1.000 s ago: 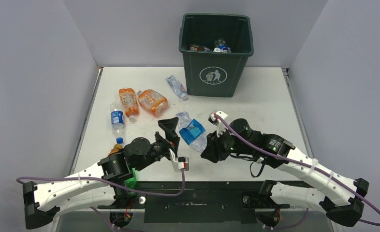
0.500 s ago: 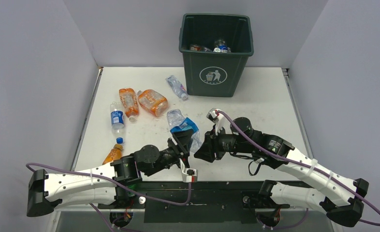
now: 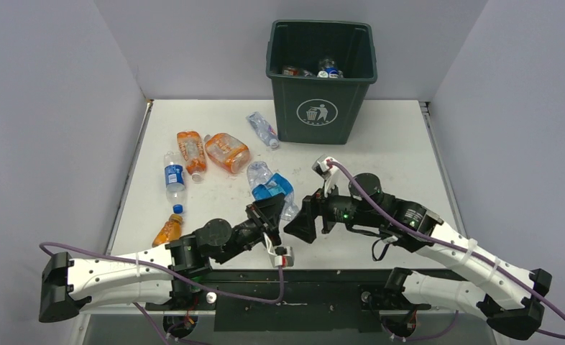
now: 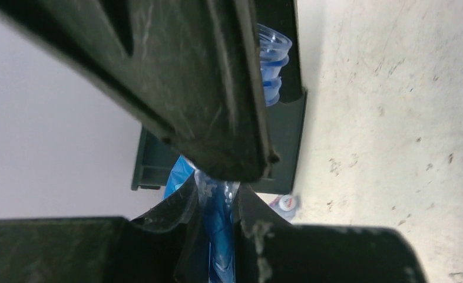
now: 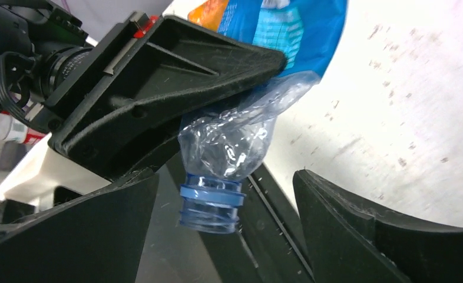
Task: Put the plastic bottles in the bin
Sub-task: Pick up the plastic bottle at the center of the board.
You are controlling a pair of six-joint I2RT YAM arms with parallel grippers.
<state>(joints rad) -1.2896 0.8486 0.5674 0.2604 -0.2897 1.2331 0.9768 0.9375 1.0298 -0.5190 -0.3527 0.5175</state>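
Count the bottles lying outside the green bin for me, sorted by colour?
Orange bottles: 3
Clear bottles: 3, one of them pinched in the left hand
Green bottles: 1
Total outside the bin: 7

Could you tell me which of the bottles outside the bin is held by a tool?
The crushed blue-labelled bottle at mid-table: the left tool pinches it, while the orange bottles lie untouched.
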